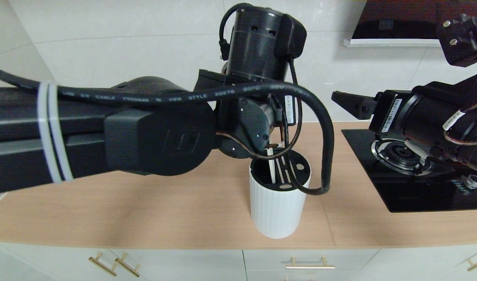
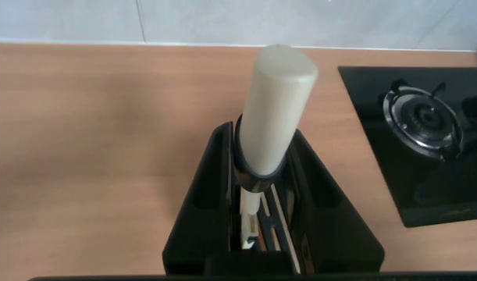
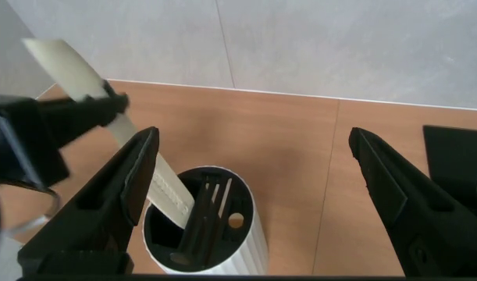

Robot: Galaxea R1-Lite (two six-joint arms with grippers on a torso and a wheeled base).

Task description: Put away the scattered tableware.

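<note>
Left wrist view, item 1: left gripper, fingers clamped on the cream-handled utensil. The handle end is up and the slim end points down, so it can feed into a slot.

Item 2: white holder, upright on the wooden counter directly beneath that gripper. The utensil's lower end sits slanted inside its black slotted top. Thin sticks occupy neighbouring slots.

Item 3: right gripper, jaws spread wide and gripping nothing. It hovers above the holder and off to one side, probably to keep clear of the insertion.

Item 4: stove, under the right gripper's arm.

Judgement: letting go looks like the next step.
</note>
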